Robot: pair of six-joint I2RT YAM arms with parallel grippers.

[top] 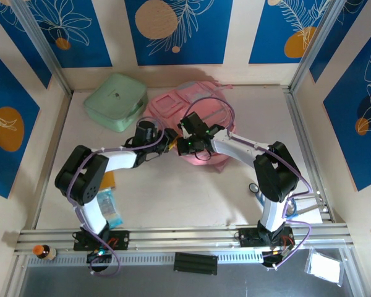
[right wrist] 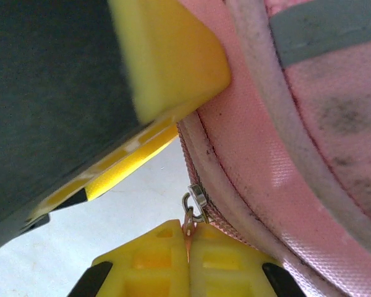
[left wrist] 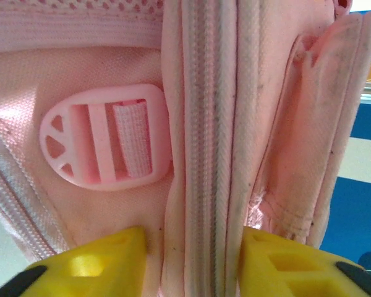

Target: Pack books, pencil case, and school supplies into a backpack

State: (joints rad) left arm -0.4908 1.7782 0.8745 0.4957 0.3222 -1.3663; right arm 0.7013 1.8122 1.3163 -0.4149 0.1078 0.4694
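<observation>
Nearest the arm bases, a pale blue packet (top: 109, 208) lies on the surface (top: 191, 192) beside the left arm, with a flat brown-orange thing (top: 107, 180) just beyond it, half hidden under the arm; whether that is one of the books I cannot tell. Farther in, both hands meet at the near edge of the backpack (top: 173, 105). The right hand (right wrist: 188, 247) is clenched on the small metal zipper pull (right wrist: 196, 201), its fingers pressed flat together with the tab between them. The left hand (left wrist: 195, 260) grasps the backpack's zipper-edged rim, one finger on each side of the band, near a pink plastic buckle (left wrist: 105, 139). The zipper looks closed along the stretch in view, so this reads as opening the bag. The pull is thin and only barely pinched, so a sideways tug could slip it free. The soft rim may slide out of the left hand, so the bag drags instead of unzipping. The hands sit very close and could knock each other. Beyond the backpack and to its left rests a mint-green case (top: 114, 102).
</observation>
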